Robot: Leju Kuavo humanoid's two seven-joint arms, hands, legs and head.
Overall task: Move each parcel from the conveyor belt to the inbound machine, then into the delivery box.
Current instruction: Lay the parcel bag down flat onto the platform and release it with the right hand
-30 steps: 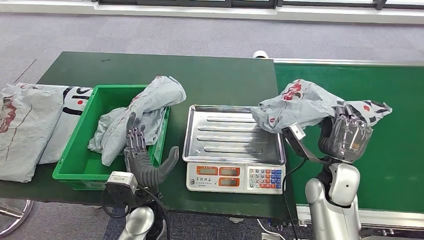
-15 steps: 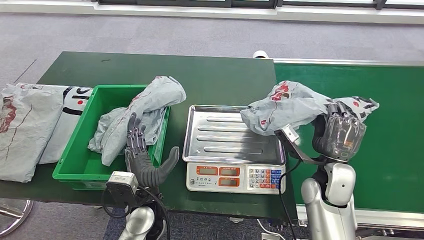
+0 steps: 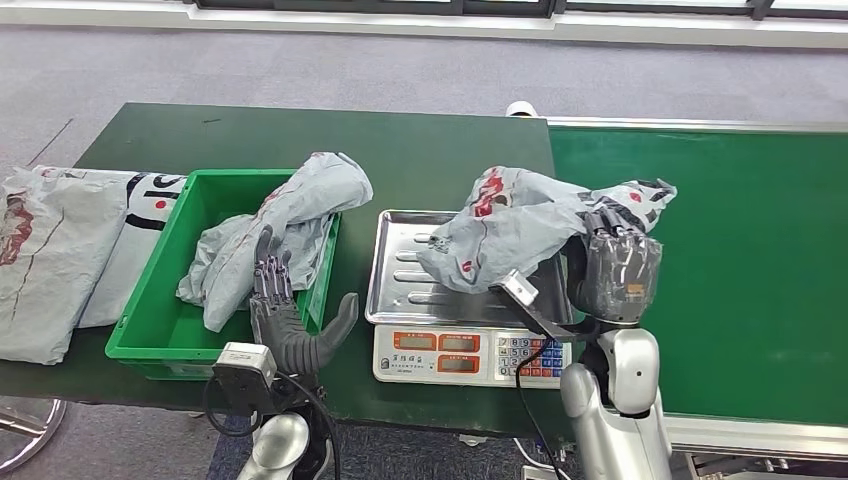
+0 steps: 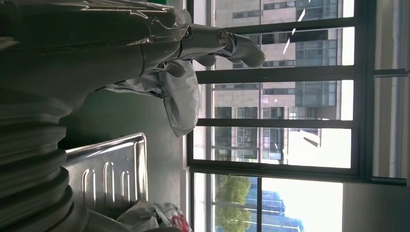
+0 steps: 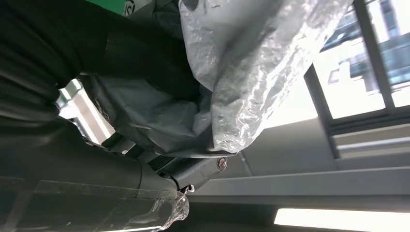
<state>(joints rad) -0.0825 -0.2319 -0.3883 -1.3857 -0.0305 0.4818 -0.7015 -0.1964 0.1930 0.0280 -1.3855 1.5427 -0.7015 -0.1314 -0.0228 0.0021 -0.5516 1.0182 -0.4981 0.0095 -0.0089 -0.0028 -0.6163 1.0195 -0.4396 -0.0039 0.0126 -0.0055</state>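
Observation:
My right hand (image 3: 618,268) grips a crumpled grey parcel bag (image 3: 520,225) with red print and holds it over the right part of the scale's steel tray (image 3: 405,275). The same grey bag (image 5: 251,72) drapes over that hand's fingers in the right wrist view. Another grey parcel (image 3: 285,225) lies in the green box (image 3: 150,300), spilling over its right rim. In front of the box's right corner my left hand (image 3: 290,320) stands upright with fingers spread, holding nothing. The left wrist view shows that hand (image 4: 96,43), the tray (image 4: 109,174) and the boxed parcel (image 4: 179,96).
The scale (image 3: 470,355) with red displays and a keypad sits at the table's front edge. The green conveyor belt (image 3: 740,230) runs along the right. Flat grey bags (image 3: 60,250) lie at the table's left end.
My right hand has carried the grey parcel leftward from the conveyor's edge to above the scale tray. The left hand has not moved.

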